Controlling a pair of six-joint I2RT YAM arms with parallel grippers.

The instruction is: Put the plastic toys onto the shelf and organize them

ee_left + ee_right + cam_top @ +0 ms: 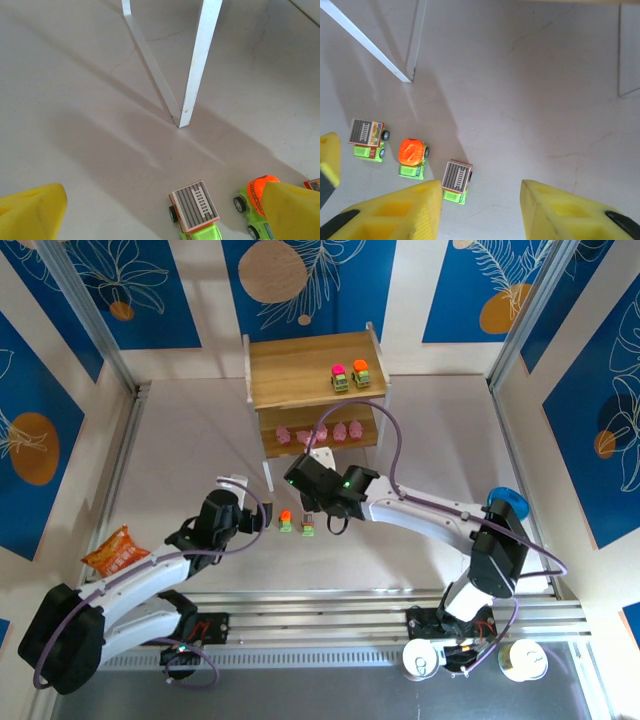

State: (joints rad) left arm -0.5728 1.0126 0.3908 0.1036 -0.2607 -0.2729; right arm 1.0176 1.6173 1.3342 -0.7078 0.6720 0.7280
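5 pigs (322, 433) fill the lower tier of the shelf (290, 365), 2 trucks (340, 379) its top; 3 trucks (412, 157) stand at its 6 o'clock. The left gripper (160, 200), fingers spread wide, flanks them at 9 o'clock; the right gripper (481, 192), fingers parted and empty, hovers at 12, probably to pick 1.

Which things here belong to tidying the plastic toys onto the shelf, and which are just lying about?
Job in hand: small green-yellow plastic trucks; pink rounded pig figures; two-tier light wooden shelf.
Lying about: orange crinkly snack bag; blue round cup.
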